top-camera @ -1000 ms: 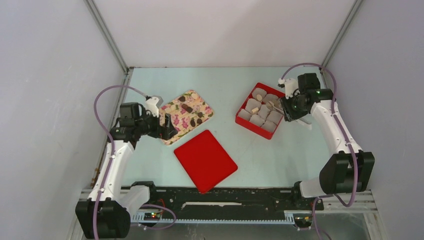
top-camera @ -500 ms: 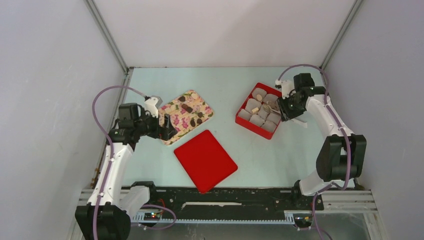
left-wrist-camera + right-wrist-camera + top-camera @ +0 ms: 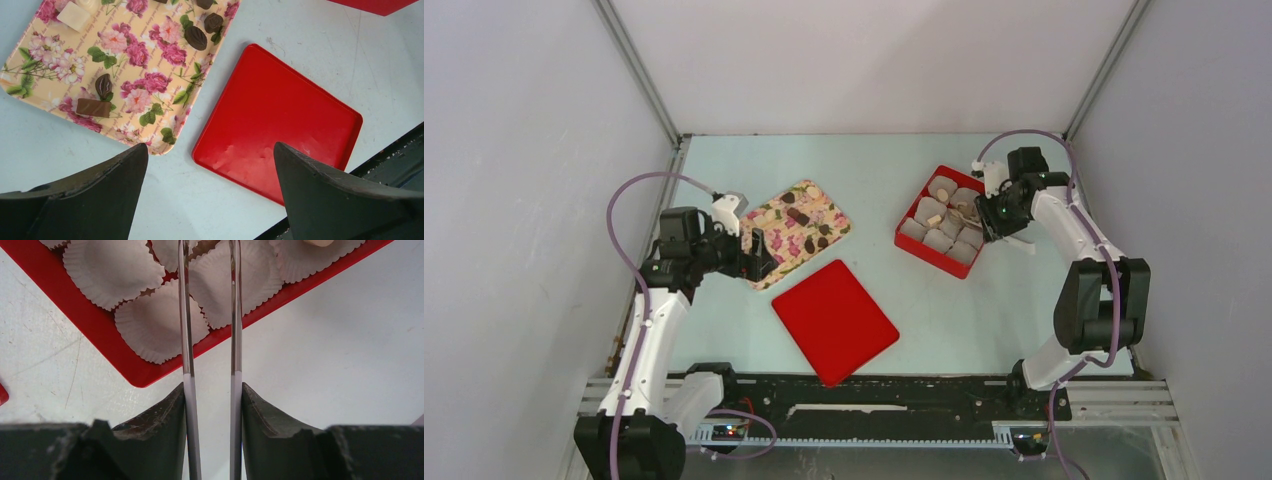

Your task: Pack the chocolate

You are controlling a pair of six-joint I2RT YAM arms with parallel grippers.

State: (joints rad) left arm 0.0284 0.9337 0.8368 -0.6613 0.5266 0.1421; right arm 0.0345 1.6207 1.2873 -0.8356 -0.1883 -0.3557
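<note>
Several chocolates, dark brown (image 3: pixel 196 37) and cream (image 3: pixel 74 16), lie on the flower-print tray (image 3: pixel 125 65), also seen from above (image 3: pixel 799 232). My left gripper (image 3: pixel 210 150) is open and empty, over the table between the tray's near corner and the red lid (image 3: pixel 280 130). My right gripper (image 3: pixel 212 390) is shut on metal tongs (image 3: pixel 186 315), whose two arms reach over the red box (image 3: pixel 100 335) of white paper cups (image 3: pixel 155 327). The tong tips are out of view. A tan chocolate (image 3: pixel 942 183) lies in a far cup and another (image 3: pixel 934 219) near the middle.
The red lid (image 3: pixel 834 320) lies flat in front of the tray, near the table's middle. The red box (image 3: pixel 902 238) stands at the right rear. Grey walls close in left, right and back. The black base rail (image 3: pixel 874 400) runs along the near edge.
My right arm has folded in, its elbow swinging back, and the gripper with the tongs has come down and shifted slightly left toward the box. My left arm has barely moved.
</note>
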